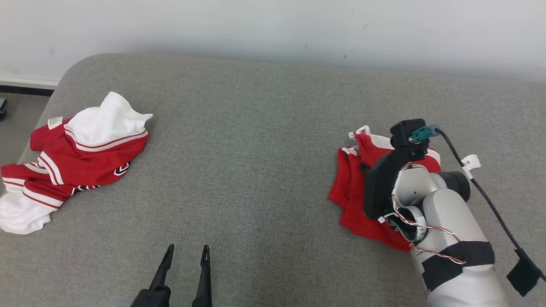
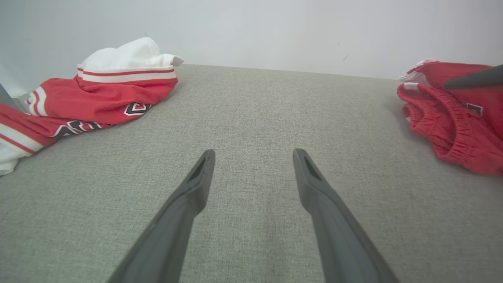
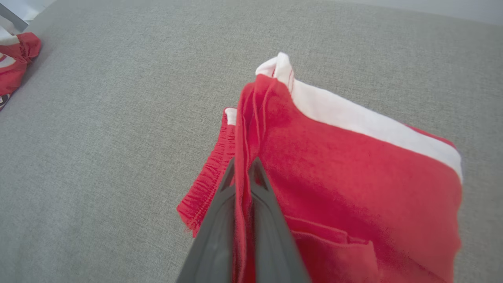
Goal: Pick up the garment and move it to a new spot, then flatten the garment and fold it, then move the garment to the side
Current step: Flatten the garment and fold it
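Rightward on the grey upholstered surface (image 1: pixel 256 128), crumpled in a low heap: red garment (image 1: pixel 352 187), shorts to judge by the gathered elastic waistband, with a white band along one edge; pinched at a raised fold between the fingers of the right gripper (image 3: pixel 243 163), closed almost tip to tip with nothing but cloth between them; drawn up into a ridge at that spot, elsewhere resting on the surface.

Half hidden in the head view under the pale forearm (image 1: pixel 452 221) and the black wrist mount (image 1: pixel 379 179); fingers themselves covered there; near-right part of the heap lost behind the arm. Seen in part from the left wrist, at the frame's right edge, with one dark finger (image 2: pixel 471 80) crossing above it and cut by that edge. Lower cloth out of frame in the right wrist view; a pocket-like seam there, blurred, hard to make out.

Low in the head view, left of centre: left gripper (image 1: pixel 188 249), spread wide, holding nothing, over bare weave; not touching it.

Well apart at the far left: rumpled red and white jersey (image 1: pixel 85 166), striped trim, black-and-white lettering partly folded under and unreadable, lying by the surface's rounded corner.

Black cable (image 1: pixel 490 200) trailing off the wrist to the right; plain white wall (image 1: pixel 273 25) behind; surface a coarse, flat grey weave.
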You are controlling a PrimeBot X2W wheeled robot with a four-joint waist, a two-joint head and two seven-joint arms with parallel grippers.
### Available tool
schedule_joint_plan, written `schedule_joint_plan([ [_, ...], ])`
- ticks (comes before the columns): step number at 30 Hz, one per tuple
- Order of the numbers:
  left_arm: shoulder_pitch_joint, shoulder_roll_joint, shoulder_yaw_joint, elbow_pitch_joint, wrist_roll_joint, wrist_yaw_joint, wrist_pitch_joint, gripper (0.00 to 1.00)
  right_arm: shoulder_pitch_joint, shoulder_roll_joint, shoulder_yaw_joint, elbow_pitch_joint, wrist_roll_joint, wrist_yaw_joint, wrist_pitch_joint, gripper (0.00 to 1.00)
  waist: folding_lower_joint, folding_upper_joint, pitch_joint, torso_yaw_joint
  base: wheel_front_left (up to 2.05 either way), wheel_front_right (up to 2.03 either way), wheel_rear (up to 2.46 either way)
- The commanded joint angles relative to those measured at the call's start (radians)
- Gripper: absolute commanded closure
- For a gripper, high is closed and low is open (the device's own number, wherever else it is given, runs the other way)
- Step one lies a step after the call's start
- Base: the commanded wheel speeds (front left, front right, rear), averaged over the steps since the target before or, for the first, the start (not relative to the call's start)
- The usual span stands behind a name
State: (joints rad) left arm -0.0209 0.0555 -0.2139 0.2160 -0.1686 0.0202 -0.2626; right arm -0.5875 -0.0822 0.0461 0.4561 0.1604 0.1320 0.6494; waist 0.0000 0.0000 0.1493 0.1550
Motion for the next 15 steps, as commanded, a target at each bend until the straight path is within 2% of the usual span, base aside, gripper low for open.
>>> schedule_joint_plan([
  [1, -0.004, -0.002, 0.002, 0.001, 0.001, 0.001, -0.003, 0.0, -0.01, 0.014, 0.007, 0.013, 0.003, -0.002, -0.007, 1.0, 0.0, 0.0, 0.007, 0.005, 0.0, 0.0, 0.0],
  [3, -0.007, -0.003, 0.003, 0.002, 0.001, 0.001, -0.003, 0.0, -0.024, 0.019, 0.012, 0.042, 0.005, -0.002, -0.022, 1.0, 0.0, 0.0, 0.011, 0.008, 0.0, 0.0, 0.0],
  [4, -0.009, -0.003, 0.003, 0.002, 0.001, 0.0, -0.003, 0.0, -0.029, 0.022, 0.015, 0.052, 0.014, -0.002, -0.034, 0.85, 0.0, 0.0, 0.012, 0.009, 0.0, 0.0, 0.0],
  [5, -0.011, -0.003, 0.003, 0.003, 0.0, 0.0, -0.003, 0.0, -0.034, 0.025, 0.017, 0.062, 0.031, -0.002, -0.049, 0.24, 0.0, 0.0, 0.013, 0.01, 0.0, 0.0, 0.0],
  [6, -0.012, -0.004, 0.004, 0.004, -0.001, 0.0, -0.003, 0.0, -0.038, 0.029, 0.021, 0.068, 0.063, -0.002, -0.061, 0.0, 0.0, 0.0, 0.014, 0.01, 0.0, 0.0, 0.0],
  [10, -0.01, -0.004, 0.011, 0.005, -0.002, 0.003, -0.003, 0.0, -0.053, 0.034, 0.055, 0.065, 0.195, -0.002, -0.094, 0.0, 0.0, 0.0, 0.008, 0.0, 0.0, 0.0, 0.0],
  [15, -0.004, -0.004, 0.018, 0.008, 0.003, 0.002, -0.003, 0.0, -0.043, 0.014, 0.048, 0.024, 0.233, -0.002, -0.127, 0.0, 0.0, 0.0, -0.013, -0.026, 0.0, 0.0, 0.0],
])
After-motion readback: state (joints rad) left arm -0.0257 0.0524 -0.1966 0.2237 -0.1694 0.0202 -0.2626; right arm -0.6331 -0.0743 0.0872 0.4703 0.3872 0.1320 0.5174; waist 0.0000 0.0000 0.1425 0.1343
